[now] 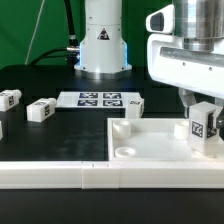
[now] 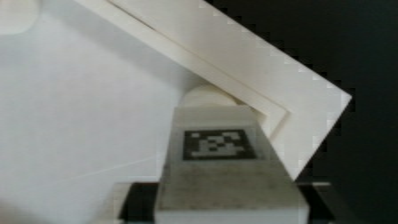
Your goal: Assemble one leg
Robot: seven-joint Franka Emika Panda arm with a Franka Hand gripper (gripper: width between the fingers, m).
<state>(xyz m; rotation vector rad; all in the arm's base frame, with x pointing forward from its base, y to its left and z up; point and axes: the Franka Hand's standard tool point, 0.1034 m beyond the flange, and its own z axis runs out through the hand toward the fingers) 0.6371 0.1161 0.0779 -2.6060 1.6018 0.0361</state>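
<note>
The leg (image 1: pixel 204 128), a small chunky white block with a black-and-white marker tag (image 2: pixel 217 143) on one face, is being held upright by the gripper (image 1: pixel 201 108) over the corner of the big white panel (image 1: pixel 150 142) on the exterior view's right. The jaws are being pressed against two opposite sides of the leg, pinching its upper part. The block is being judged light, rigid and smooth-sided, so slipping or twisting in the grip is being reckoned a likelier trouble than breakage. A hold across two flat opposite faces, high on the body with the lower end left free, is being judged the right one. In the wrist view the dark fingers (image 2: pixel 139 204) are being shown on either side of the leg, with its far end lined up over a rounded socket just inside the panel's corner. Whether it is already seated cannot be told. Only in the exterior view are the surroundings being shown: an open round socket (image 1: pixel 125 152) near the panel's front, a small upright white piece (image 1: pixel 122 126) at the corner toward the exterior view's left, loose blocks (image 1: pixel 40 110) well apart on that side, the marker board (image 1: pixel 100 100) behind, and a long white rail (image 1: pixel 60 175) in front.
</note>
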